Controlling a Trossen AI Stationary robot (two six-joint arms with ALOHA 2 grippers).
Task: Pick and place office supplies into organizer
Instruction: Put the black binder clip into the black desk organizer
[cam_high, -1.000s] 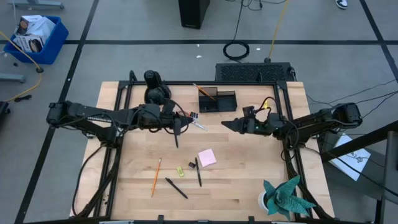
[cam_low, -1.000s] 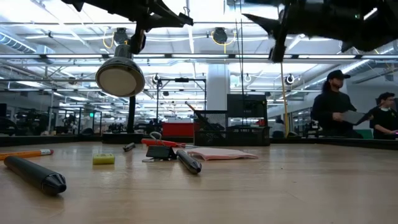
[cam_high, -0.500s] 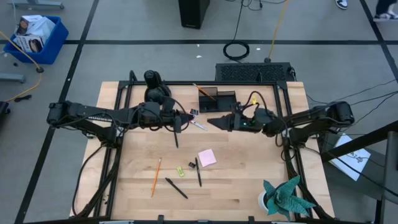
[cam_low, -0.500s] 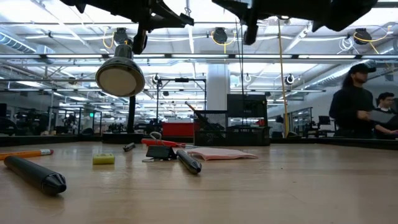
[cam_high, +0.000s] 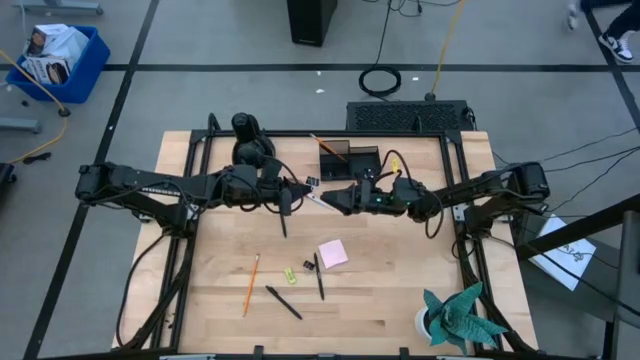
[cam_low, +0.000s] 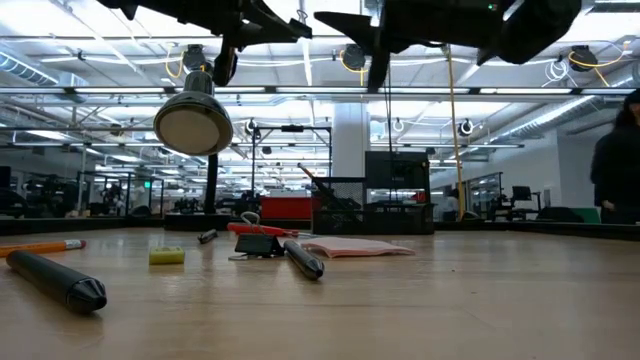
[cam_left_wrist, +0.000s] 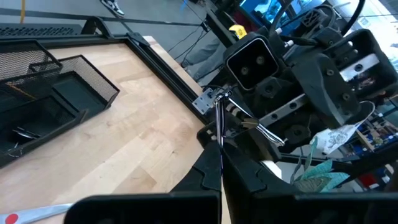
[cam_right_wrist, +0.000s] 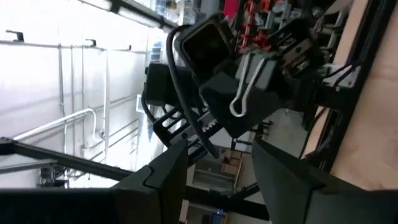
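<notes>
The binder clip (cam_left_wrist: 217, 102) is clamped in the closed left pincer (cam_high: 287, 195), held above the worktop (cam_high: 400, 270) near the organizer (cam_high: 349, 161), evidently for handover. The right pincer (cam_high: 336, 198), jaws parted and empty, faces it closely, apparently aligned to receive the clip and carry it to the organizer.
</notes>
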